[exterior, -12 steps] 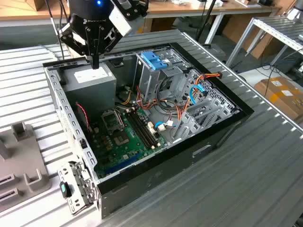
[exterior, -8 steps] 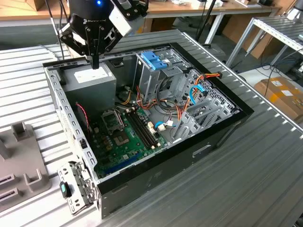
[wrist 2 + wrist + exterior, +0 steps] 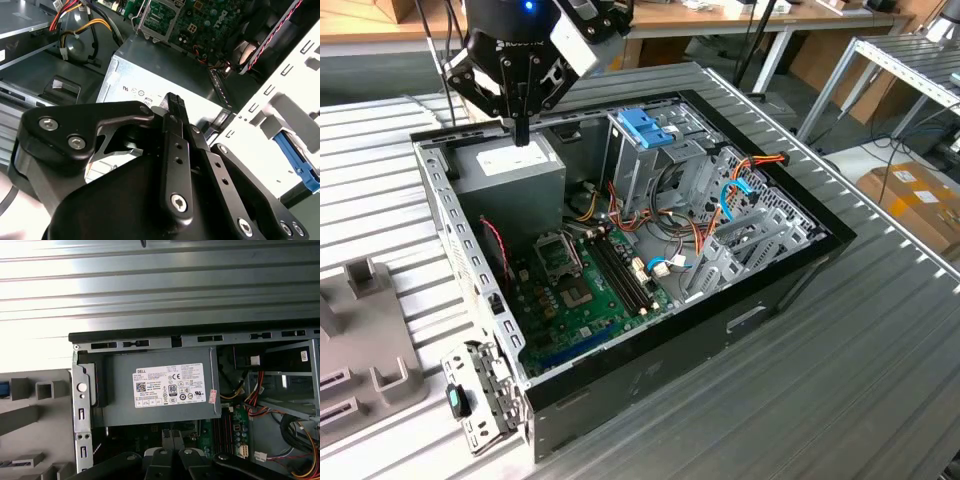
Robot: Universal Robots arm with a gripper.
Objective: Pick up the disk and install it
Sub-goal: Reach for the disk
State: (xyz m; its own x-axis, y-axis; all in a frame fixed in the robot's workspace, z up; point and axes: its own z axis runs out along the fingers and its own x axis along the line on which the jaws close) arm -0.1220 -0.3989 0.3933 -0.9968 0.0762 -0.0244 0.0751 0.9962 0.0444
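Observation:
My gripper (image 3: pixel 521 135) hangs over the back corner of the open computer case (image 3: pixel 790 270), just above the grey power-supply box (image 3: pixel 515 175). Its two black fingers (image 3: pixel 173 102) are pressed together with nothing between them, pointing down at the box's top (image 3: pixel 165 75). The disk is not plainly in view. A bit of blue plastic (image 3: pixel 296 159) shows beyond the white chassis wall, and a blue edge (image 3: pixel 3 389) sits on the grey fixture (image 3: pixel 35 405); I cannot tell whether either is the disk.
A tall metal cage with a blue handle (image 3: pixel 645 128) stands in the case's middle. The green motherboard (image 3: pixel 580 290) lies below it, with coloured cables (image 3: pixel 720 200) toward the exterior view's right. The grey slotted fixture (image 3: pixel 360 340) sits outside the case on the ribbed table.

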